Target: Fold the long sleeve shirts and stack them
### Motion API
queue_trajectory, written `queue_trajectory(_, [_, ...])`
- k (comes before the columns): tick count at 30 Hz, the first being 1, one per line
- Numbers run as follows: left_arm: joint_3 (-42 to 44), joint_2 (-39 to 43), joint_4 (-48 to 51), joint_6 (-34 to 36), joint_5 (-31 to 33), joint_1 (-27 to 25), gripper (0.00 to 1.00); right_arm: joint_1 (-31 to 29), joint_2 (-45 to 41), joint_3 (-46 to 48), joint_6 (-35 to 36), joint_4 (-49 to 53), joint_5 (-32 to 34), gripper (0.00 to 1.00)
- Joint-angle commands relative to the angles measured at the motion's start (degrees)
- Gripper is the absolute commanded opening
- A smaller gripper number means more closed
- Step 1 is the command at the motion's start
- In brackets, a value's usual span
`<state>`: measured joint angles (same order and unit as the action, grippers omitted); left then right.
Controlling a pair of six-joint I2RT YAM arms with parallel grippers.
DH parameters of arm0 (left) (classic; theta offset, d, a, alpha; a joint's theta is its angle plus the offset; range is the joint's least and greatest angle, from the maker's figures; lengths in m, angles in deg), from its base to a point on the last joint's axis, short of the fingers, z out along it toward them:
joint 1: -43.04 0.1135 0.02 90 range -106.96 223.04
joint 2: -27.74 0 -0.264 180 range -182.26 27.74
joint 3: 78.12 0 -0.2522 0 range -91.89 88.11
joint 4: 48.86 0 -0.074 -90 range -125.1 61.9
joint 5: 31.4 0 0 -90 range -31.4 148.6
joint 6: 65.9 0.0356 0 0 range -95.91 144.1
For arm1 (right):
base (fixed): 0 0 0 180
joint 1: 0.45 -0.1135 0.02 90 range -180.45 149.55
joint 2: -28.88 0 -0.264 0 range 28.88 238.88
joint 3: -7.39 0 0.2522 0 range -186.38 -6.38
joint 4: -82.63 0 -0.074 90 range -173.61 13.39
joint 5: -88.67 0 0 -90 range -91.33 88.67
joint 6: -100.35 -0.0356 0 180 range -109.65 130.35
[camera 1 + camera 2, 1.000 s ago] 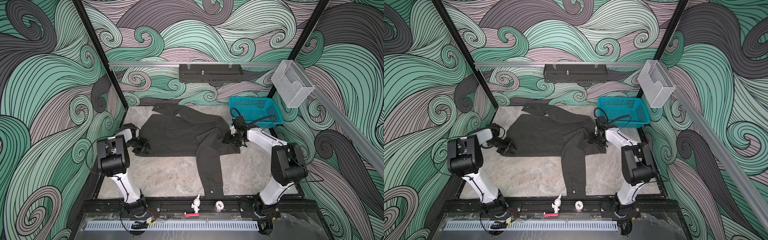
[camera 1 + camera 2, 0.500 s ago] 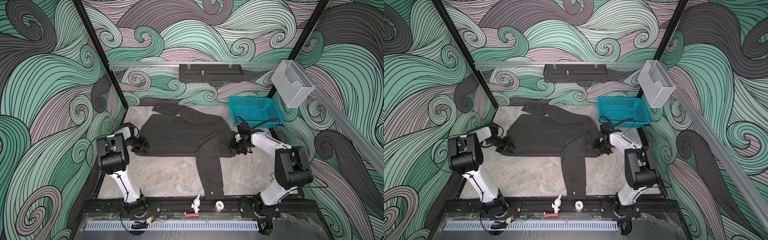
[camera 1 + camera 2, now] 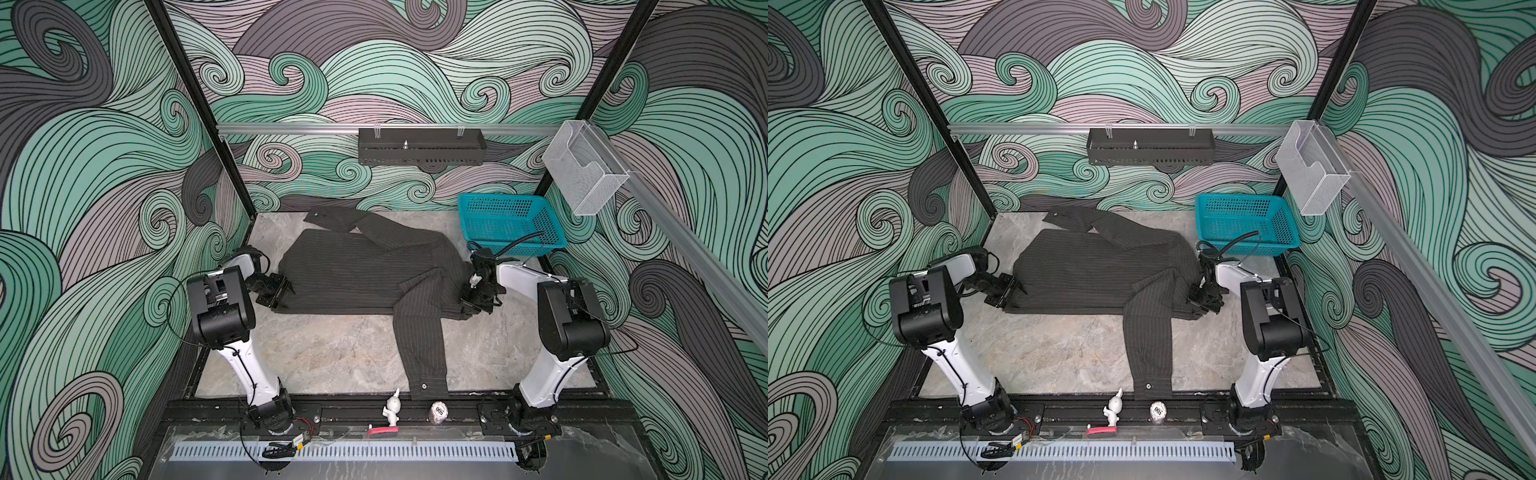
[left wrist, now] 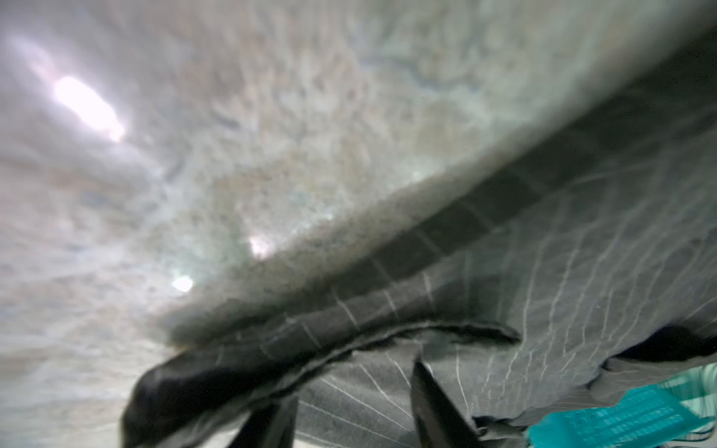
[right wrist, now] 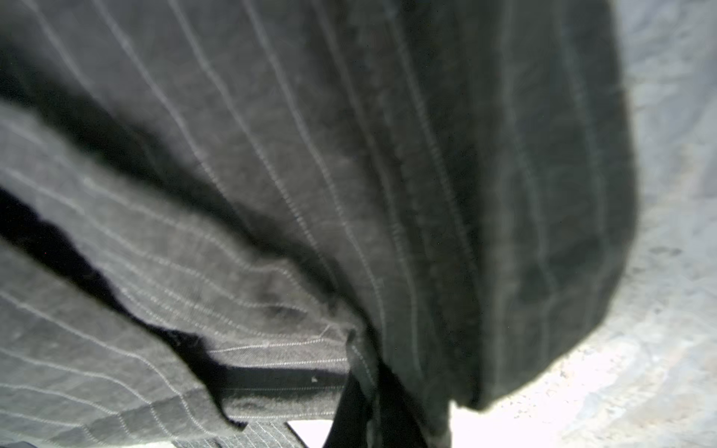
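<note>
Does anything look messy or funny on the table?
Yes. The striped shirt isn't tidy: one long sleeve sticks straight out to the front edge of the table, and the other sleeve pokes out crookedly at the back.

Lab enclosure (wave-printed walls (image 3: 395, 62), aluminium rail (image 3: 291, 129))

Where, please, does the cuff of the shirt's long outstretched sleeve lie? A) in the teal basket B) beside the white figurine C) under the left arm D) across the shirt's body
B: in both top views the sleeve of the shirt runs forward and its cuff lies beside the white figurine.
</note>
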<state>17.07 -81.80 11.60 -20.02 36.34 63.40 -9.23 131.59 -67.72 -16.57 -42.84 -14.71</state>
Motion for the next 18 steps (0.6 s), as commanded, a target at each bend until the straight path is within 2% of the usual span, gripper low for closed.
queue_trajectory(1, [-0.36,6.54,1.51,4.55,-0.45,-0.31,0.58,0.7,-4.72,-0.19,0.64,2.36,2.15,0.29])
queue_trajectory(4, [-0.58,14.25,1.91,9.65,-3.18,-4.36,0.61,-0.04,-11.52,-0.42,0.23,3.44,2.19,0.51])
queue_trajectory(6, [-0.49,19.56,2.69,13.44,-2.92,-9.72,0.61,-0.48,-15.55,-1.03,0.08,4.97,2.69,0.6])
queue_trajectory(8, [0.1,24.96,2.82,17.02,-2.7,-18.33,0.61,-0.79,-19.31,-1.25,-0.32,6.22,2.91,0.71])
queue_trajectory(11, [2.6,32.09,0.13,20.08,-1.72,-32.47,0.6,-1.15,-23.89,-0.36,-1.23,7.0,3.03,0.72])
queue_trajectory(14, [5.71,35.42,-3.7,21.83,1.55,-47.54,0.59,-1.71,-28.33,1.57,-1.9,6.74,2.71,0.71])
queue_trajectory(18, [6.51,31.51,-4.96,20.33,7.21,-65.13,0.6,-2.12,-32.67,4.25,-2.64,6.9,2.69,0.69])
